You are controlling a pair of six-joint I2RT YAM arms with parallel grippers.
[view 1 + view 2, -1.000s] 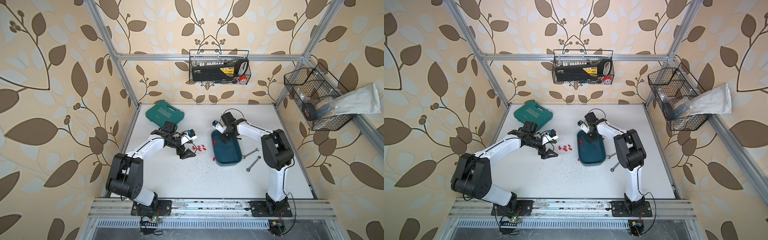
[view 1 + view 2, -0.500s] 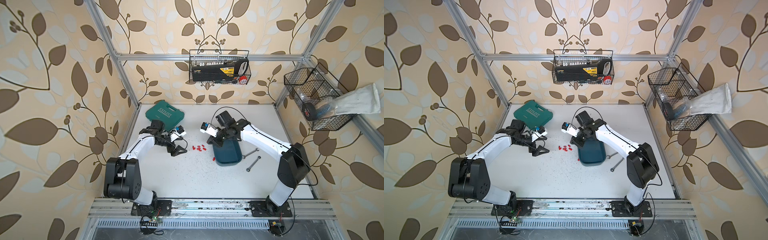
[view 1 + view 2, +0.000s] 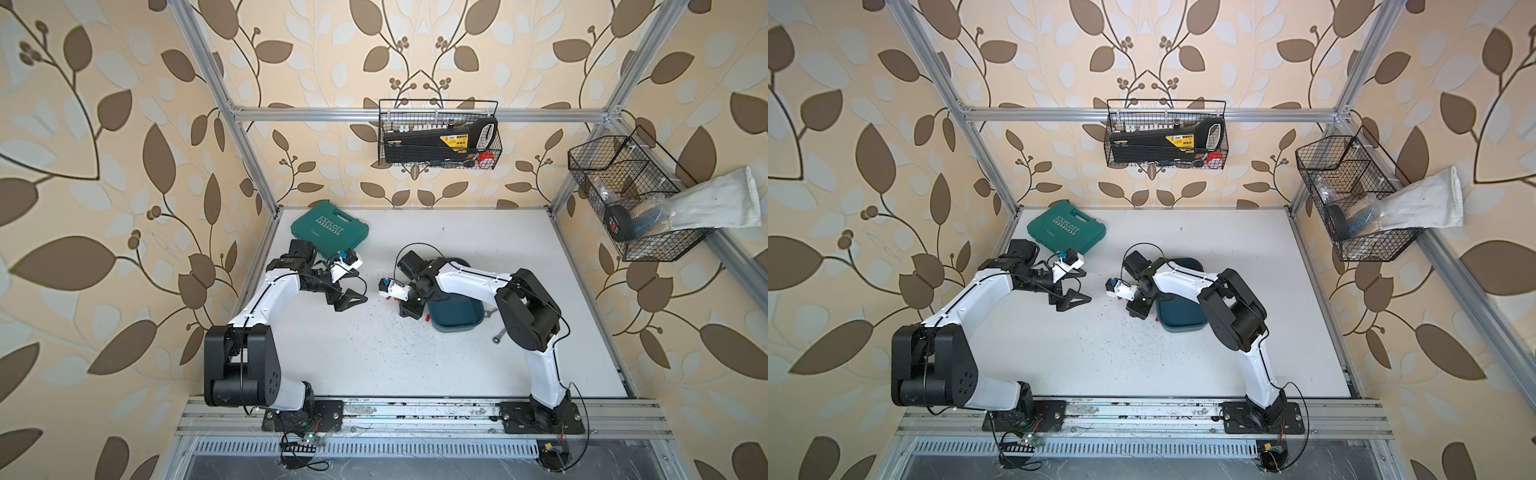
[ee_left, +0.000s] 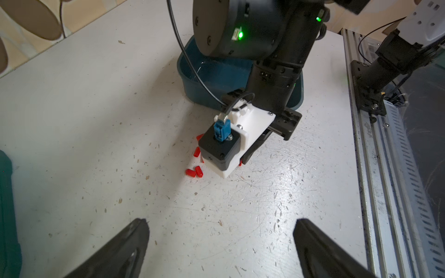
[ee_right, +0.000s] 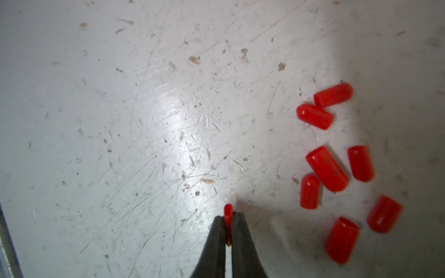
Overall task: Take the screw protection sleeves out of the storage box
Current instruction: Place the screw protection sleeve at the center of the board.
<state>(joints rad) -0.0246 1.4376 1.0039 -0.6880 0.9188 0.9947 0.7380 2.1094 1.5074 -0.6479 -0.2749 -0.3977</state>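
Eight sleeves (image 5: 327, 168) in right wrist view, one between fingers (image 5: 213, 243)

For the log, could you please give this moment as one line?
right gripper: shut on sleeve; left gripper: open; other sleeves: on table and in box

Read in white capitals on the lid of the green tool case (image 3: 330, 227), at about 11 o'clock on the table (image 3: 415, 353) in both top views: "EXPLOIT", set slantwise, with a row of white chevrons just beneath. Found one shorter white line under the chevrons, too small to make out. Noted a yellow label (image 3: 455, 141) on the black tool (image 3: 415, 147) inside the wire basket (image 3: 386, 124) at 12 o'clock on the back wall, its print too small to read.
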